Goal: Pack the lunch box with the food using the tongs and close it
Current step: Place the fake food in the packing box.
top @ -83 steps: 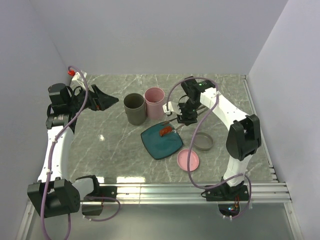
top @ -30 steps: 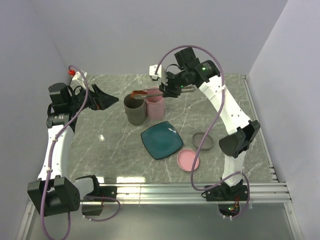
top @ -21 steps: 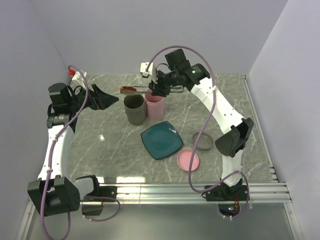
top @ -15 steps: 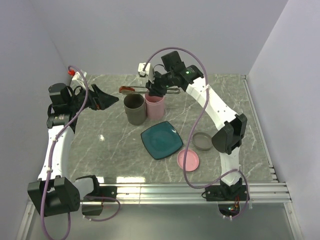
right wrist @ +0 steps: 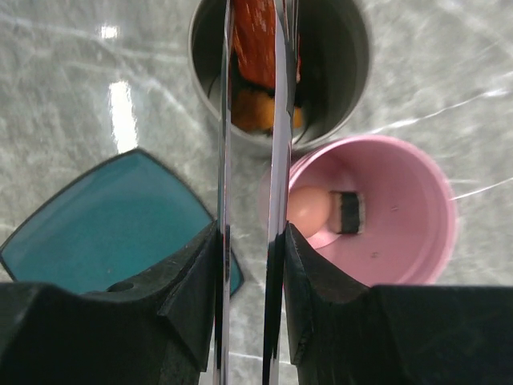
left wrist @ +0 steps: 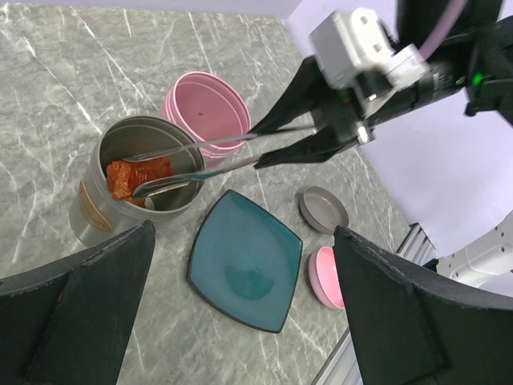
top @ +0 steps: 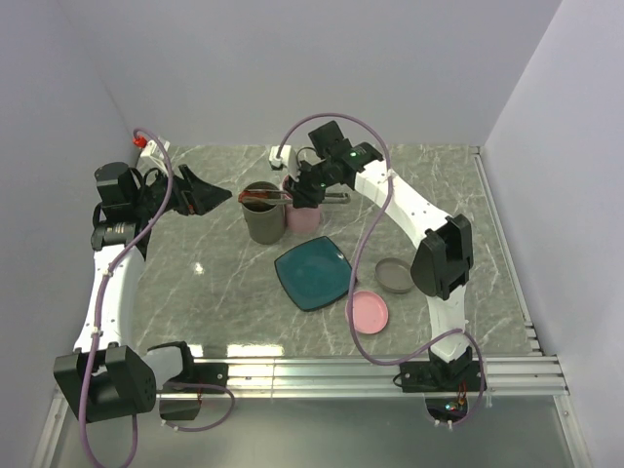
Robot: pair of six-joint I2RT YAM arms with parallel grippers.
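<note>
Robotics lab test cell: my two white arms, left [top: 107, 283] and right [top: 414, 210], stand bolted to an aluminium rail [top: 322, 369] at the near edge of a grey marble-patterned worktop [top: 214, 292], boxed in by bare pale walls [top: 292, 78]. Lilac cables [top: 170, 171] loop along each arm. A teal plate [top: 312, 276] and food [left wrist: 132, 176] in a grey tin [left wrist: 92, 216] add a kitchen note, but the fittings are a lab's.

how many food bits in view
4: a red piece in the tongs at the grey cup, an orange nugget inside it, a pink ball and a dark block in the pink cup. More may be hidden.
</note>
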